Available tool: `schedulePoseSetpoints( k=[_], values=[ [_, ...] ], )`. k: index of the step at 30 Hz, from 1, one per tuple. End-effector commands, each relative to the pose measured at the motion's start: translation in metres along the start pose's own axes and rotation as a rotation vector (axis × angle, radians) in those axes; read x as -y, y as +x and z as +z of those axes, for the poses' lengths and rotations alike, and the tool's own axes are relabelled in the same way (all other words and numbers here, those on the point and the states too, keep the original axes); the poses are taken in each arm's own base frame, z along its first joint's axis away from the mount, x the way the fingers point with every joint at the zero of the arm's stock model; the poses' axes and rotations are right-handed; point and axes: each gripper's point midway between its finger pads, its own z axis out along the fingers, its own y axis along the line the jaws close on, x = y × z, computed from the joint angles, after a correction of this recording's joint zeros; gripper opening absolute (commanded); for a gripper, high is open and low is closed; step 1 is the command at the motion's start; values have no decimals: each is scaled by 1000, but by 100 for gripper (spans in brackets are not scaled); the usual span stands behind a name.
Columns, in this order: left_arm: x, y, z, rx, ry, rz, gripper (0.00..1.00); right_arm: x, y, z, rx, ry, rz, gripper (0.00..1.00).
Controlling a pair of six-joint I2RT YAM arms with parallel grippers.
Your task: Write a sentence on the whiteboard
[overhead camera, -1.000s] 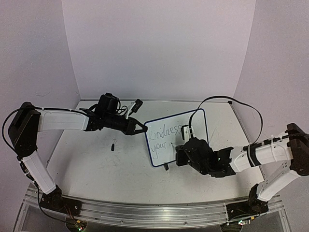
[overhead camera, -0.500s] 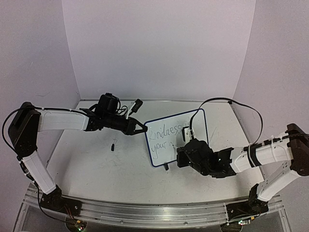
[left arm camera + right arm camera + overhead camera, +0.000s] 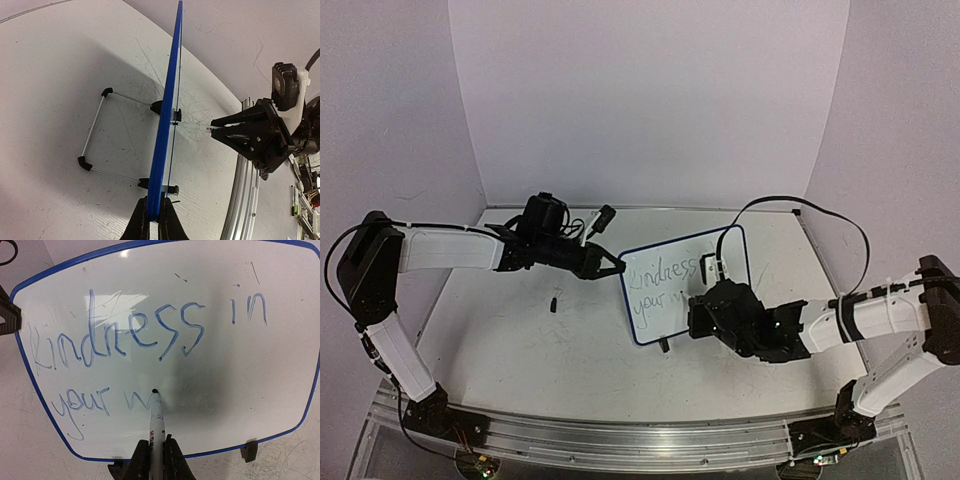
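Note:
The whiteboard (image 3: 672,288) stands tilted on the table, blue-framed. My left gripper (image 3: 618,268) is shut on its left edge; the left wrist view shows the frame (image 3: 167,125) edge-on between my fingers (image 3: 154,217). My right gripper (image 3: 156,452) is shut on a white marker (image 3: 157,427), whose dark tip touches the board's face. The sentence (image 3: 130,335) in blue reads "Kindness in" on top and "your w" below, and the tip rests at the end of the "w". From the side, the right gripper (image 3: 217,131) points the marker at the board.
A small black cap (image 3: 555,301) lies on the table left of the board. A wire stand (image 3: 95,130) with black feet props the board from behind. An aluminium rail (image 3: 640,440) runs along the near edge. A black cable (image 3: 790,205) loops over the right arm.
My right gripper with the marker has shifted slightly right along the lower line of writing. The left arm and the board have stayed still.

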Motion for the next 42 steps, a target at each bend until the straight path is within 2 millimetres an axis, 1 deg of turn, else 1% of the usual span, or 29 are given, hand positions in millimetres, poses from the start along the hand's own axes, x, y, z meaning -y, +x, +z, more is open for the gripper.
schedulePoseSetpoints(
  k=[1, 3, 5, 10, 12, 22, 28, 34, 42],
  values=[
    [-4, 12, 1, -37, -42, 41, 0, 10, -21, -13, 53, -18, 50, 0],
    [-4, 12, 1, -38, -39, 41, 0, 13, -18, -16, 53, -27, 55, 0],
    [-4, 12, 2, -38, -38, 40, 0, 13, -16, -15, 46, -35, 57, 0],
    [-4, 13, 2, -39, -39, 40, 0, -2, -14, -9, 38, -97, 51, 0],
    [-4, 12, 1, -38, -40, 41, 0, -4, -12, -7, 34, -101, 47, 0],
    [-4, 12, 1, -37, -42, 44, 0, 8, -10, 0, 44, -30, 58, 0],
    [-4, 13, 1, -39, -44, 43, 0, 6, -2, 5, 14, -28, 39, 0],
    [-4, 13, 2, -41, -41, 40, 0, 12, 8, 2, -14, -25, 40, 0],
    [-5, 14, 2, -42, -41, 39, 0, 14, 21, 4, -46, -27, 40, 0]
  ],
)
